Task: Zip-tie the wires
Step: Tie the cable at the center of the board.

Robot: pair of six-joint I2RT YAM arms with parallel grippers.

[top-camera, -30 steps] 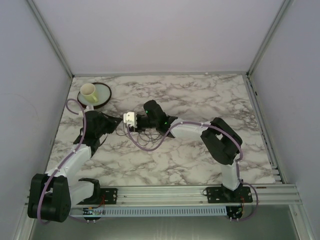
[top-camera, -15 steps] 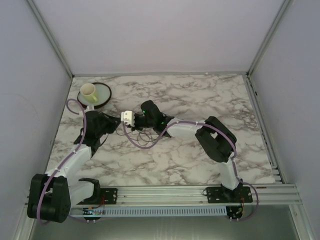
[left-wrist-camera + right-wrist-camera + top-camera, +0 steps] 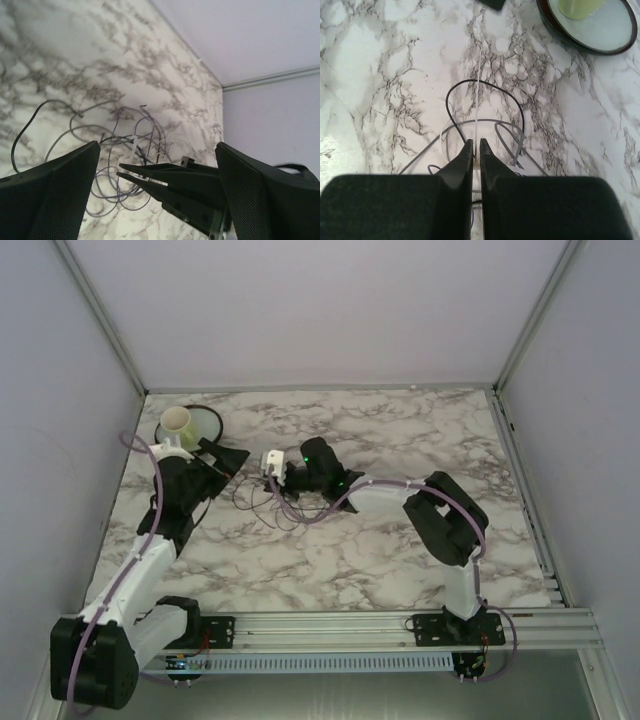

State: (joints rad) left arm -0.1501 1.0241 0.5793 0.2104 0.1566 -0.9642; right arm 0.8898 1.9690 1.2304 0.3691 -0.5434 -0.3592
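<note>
**Inspector:** Where are the wires?

**Assistant:** The wires lie in loose dark loops flat on the marble table. They are left of centre, between the two grippers and just under the right one.

**Inspector:** Anything on them?

**Assistant:** A thin white zip tie crosses the loops, running straight away from the right wrist camera. Its near end goes in between the fingertips of the right gripper.

**Inspector:** State of that gripper?

**Assistant:** The jaws are pressed together with only a slit between them, pinching the zip tie. It sits low over the tangle. I cannot tell whether it also touches the wires.

**Inspector:** And the left one?

**Assistant:** The left gripper has its jaws spread wide with nothing held. It points at the wires from the left and is apart from them. In its wrist view, the loops and the right gripper's fingers show in the gap between its own.

**Inspector:** Surroundings?

**Assistant:** A dark-rimmed plate sits near the far left corner of the table, with a pale yellow cup standing on it. The left gripper is just beside the plate's near edge.
</note>
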